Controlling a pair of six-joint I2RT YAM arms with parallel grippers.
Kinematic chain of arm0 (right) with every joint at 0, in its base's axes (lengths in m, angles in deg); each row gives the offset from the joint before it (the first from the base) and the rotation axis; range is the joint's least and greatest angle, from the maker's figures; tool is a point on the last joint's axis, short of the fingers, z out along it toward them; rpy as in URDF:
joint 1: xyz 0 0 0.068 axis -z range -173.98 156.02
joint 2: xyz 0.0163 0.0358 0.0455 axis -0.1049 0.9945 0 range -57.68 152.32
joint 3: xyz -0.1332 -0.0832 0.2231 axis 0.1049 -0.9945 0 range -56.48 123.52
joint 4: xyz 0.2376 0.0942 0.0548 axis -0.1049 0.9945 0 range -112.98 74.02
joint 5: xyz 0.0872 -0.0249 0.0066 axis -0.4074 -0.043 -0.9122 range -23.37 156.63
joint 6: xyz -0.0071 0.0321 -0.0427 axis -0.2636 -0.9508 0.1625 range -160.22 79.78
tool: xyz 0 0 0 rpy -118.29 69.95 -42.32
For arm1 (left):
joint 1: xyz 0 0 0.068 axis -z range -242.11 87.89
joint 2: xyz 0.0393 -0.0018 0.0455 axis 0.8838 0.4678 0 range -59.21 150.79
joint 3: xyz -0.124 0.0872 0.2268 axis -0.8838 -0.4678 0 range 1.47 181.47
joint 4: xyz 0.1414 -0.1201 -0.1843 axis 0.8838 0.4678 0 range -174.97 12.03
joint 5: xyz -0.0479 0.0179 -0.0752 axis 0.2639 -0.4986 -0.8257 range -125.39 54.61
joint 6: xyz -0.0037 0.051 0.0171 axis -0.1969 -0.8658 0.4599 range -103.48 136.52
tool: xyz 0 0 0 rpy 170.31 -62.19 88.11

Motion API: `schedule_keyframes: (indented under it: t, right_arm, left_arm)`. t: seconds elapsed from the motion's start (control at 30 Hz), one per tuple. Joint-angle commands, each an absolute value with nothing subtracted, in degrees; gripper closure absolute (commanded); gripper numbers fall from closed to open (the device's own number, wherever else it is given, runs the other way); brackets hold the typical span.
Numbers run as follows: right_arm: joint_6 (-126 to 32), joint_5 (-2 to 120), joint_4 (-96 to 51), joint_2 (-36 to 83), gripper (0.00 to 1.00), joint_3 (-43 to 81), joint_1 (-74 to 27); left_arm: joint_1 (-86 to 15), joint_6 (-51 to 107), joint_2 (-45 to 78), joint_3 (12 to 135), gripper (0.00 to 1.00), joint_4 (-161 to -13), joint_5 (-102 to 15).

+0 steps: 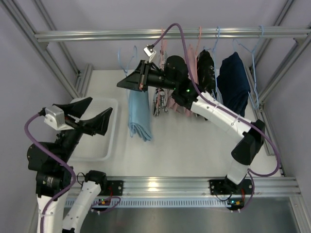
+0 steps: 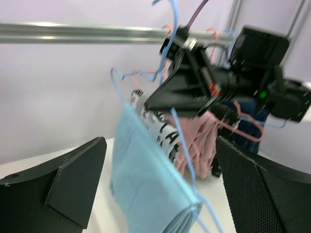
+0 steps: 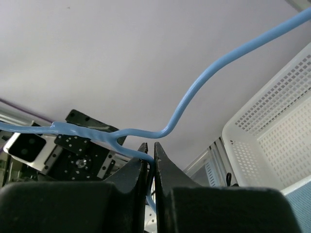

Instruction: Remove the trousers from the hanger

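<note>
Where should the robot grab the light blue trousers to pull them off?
Probably the thick folded bottom of the light blue trousers, coming from the left with the open left claw. They drape over the blue hanger, which the right claw pinches, so that end hangs free on that side.

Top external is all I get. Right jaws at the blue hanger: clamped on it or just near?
Observer: Clamped. Right wrist shows the right gripper shut on the blue hanger, wire pinched between the jaws.
Operator: Left arm touching cloth?
Observer: No. Left wrist shows the left gripper open, light blue trousers hanging ahead, clear of both jaws.
Operator: Next pair along? Arm partly blocks it.
Observer: Left wrist: white trousers with black print, pink trousers beyond them.
</note>
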State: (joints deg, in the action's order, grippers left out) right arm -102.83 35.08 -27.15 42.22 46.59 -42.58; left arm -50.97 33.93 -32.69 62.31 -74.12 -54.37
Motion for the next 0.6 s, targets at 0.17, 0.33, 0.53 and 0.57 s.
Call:
schedule_keyframes:
  t: [0.17,0.33,0.53,0.57]
  right_arm:
    - [-102.8,34.02,-34.67,32.76,1.0,49.34,-39.16]
    - [-103.24,33.14,-35.55,32.58,1.0,50.3,-38.98]
    - [-104.47,33.05,-35.73,33.37,1.0,52.06,-38.8]
    - [-104.38,33.23,-35.64,33.55,1.0,52.24,-38.8]
  left_arm:
    - [-50.86,17.14,-39.34,57.47,0.02,-60.98,-52.25]
    - [-50.68,9.75,-42.42,50.19,0.04,-58.07,-62.36]
    - [-50.77,10.71,-45.42,39.55,0.03,-69.3,-69.84]
    - [-50.77,11.06,-44.2,38.75,0.03,-72.89,-70.02]
